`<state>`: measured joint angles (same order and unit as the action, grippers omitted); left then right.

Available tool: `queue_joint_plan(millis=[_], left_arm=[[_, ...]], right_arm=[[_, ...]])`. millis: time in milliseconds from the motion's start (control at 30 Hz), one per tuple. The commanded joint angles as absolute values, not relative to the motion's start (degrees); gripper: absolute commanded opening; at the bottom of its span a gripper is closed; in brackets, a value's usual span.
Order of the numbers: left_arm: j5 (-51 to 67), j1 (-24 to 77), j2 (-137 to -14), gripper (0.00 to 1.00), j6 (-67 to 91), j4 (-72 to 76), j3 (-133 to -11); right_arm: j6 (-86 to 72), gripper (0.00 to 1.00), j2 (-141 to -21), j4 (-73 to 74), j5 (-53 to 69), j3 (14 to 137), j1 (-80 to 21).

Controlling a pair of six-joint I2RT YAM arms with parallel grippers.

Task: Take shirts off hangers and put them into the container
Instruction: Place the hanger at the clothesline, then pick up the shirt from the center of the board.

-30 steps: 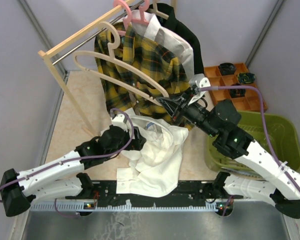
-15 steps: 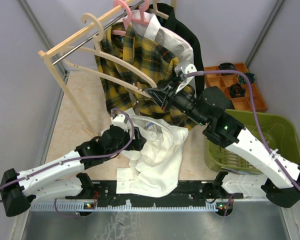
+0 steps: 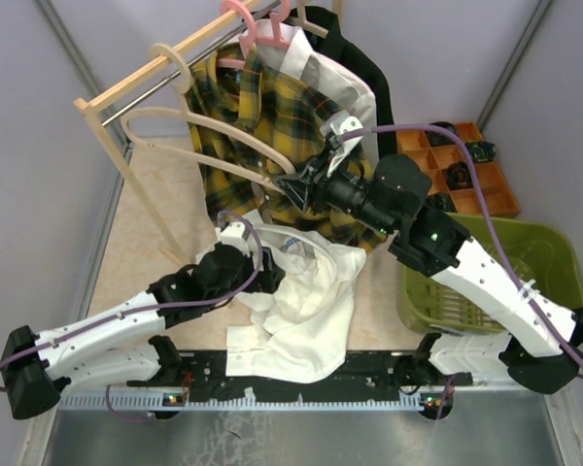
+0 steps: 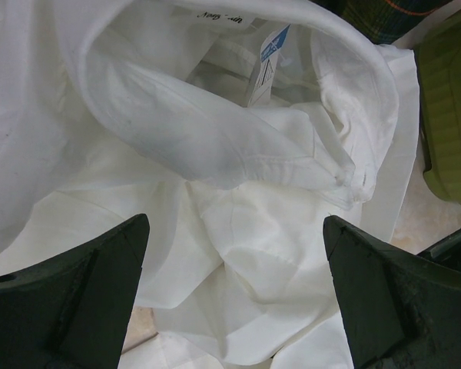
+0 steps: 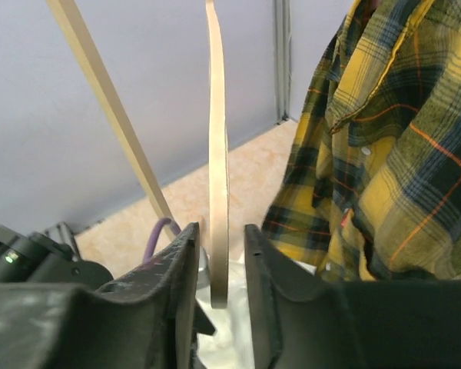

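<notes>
White cloth on the tabletop (image 3: 165, 214) is the only finished part so far: one white shirt (image 3: 301, 301) is off its hanger and lies crumpled in front of the arms, beside the green basket (image 3: 554, 252) and not in it. No shirt shows in the visible part of the basket, though the right arm covers some of it.

The left gripper (image 4: 234, 231) hovers just above that shirt with its fingers spread wide, holding nothing. The right gripper (image 5: 219, 231) is up at the wooden rack (image 5: 111, 108). Its fingers stand slightly apart on either side of a bare beige hanger (image 5: 217, 154), with a thin gap each side, so they do not seem to be pinching it. The hanger's hook looks to be at the rack's bar.

The plaid shirt (image 3: 272, 107), a second white shirt (image 3: 335, 78) and the black shirt (image 3: 369, 73) still hang on the rack, the first two on pink hangers (image 3: 248, 24) and the black one on a beige hanger. By my reckoning, one shirt awaits the basket and three have yet to be unhooked.
</notes>
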<state>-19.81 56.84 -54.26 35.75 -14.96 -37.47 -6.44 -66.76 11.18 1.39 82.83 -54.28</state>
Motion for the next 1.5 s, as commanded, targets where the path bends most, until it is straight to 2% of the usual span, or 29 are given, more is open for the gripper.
queue_joint_plan(millis=[0,167,267,467,667,900,1000,1200,1333,1467], left_arm=[[-18.9,56.6,-54.5,0.99,35.2,-13.5,-39.4],[-18.9,56.6,-55.1,0.99,35.9,-14.2,-39.2],[-19.4,56.6,-55.7,0.99,36.4,-15.0,-39.1],[-20.8,56.6,-57.1,0.99,39.9,-15.7,-37.6],[-22.1,56.6,-56.4,0.99,42.9,-19.4,-38.5],[-31.2,56.6,-50.1,0.99,46.2,-28.5,-38.1],[-31.8,56.6,-46.8,0.99,48.4,-29.0,-36.5],[-32.6,56.6,-44.7,0.99,47.5,-27.7,-36.5],[-32.8,56.6,-45.0,0.99,46.6,-28.2,-37.7],[-31.9,56.6,-45.1,0.99,46.0,-28.2,-37.7]], right_arm=[[-6.1,0.38,-65.4,11.5,2.9,84.6,-54.9],[-5.9,0.54,-59.4,12.8,1.6,79.5,-54.8],[-6.4,0.69,-53.8,16.7,-6.0,71.9,-54.8],[-15.9,0.74,-44.8,21.9,-11.0,56.7,-54.9],[-16.3,0.75,-48.0,14.5,-3.9,46.4,-54.8],[2.4,0.94,-55.1,4.0,-7.7,45.7,-56.4],[8.1,0.93,-57.7,-0.6,-11.9,45.5,-57.1],[11.4,0.99,-67.8,3.2,-9.7,52.9,-57.5],[4.4,0.99,-71.2,-1.2,-10.6,51.4,-55.6],[-6.6,0.99,-76.0,10.7,-7.5,60.4,-53.6]])
